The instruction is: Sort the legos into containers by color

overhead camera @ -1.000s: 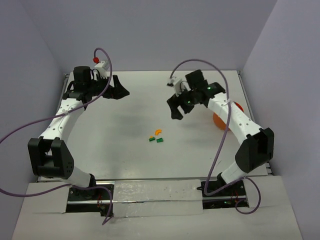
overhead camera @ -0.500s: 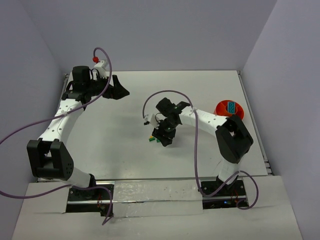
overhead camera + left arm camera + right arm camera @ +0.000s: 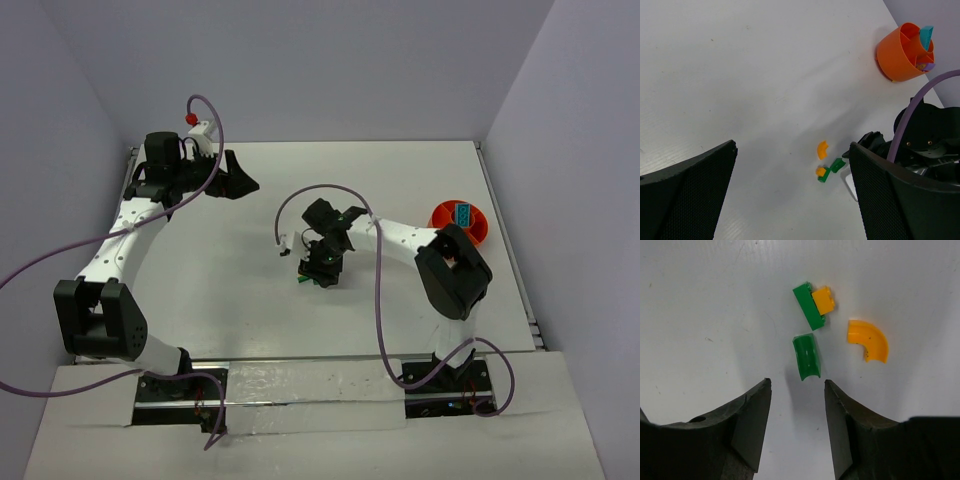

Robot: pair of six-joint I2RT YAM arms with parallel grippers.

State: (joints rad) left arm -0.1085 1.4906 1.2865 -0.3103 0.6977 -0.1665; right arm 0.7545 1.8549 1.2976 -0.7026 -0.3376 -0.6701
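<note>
Three small legos lie mid-table: a rounded green brick (image 3: 806, 357), a flat green brick (image 3: 808, 306) with a tiny orange brick (image 3: 823, 300) on it, and a curved orange piece (image 3: 869, 340). My right gripper (image 3: 797, 384) is low over them and open, nothing between its fingers, with the rounded green brick just beyond the tips. In the top view the right gripper (image 3: 322, 268) covers most of the legos. The orange bowl (image 3: 440, 217) stands at the right with a teal brick (image 3: 463, 213) in it. My left gripper (image 3: 238, 178) is open at the far left.
The left wrist view shows the bowl (image 3: 895, 55) at upper right, holding the teal brick (image 3: 926, 35) and a purple piece (image 3: 926, 65). A purple cable arcs over the right arm. The table's right edge runs just past the bowl.
My right arm swung from near the bowl to the middle of the table and dropped over the legos, its jaws narrowing. The left arm has not moved.
</note>
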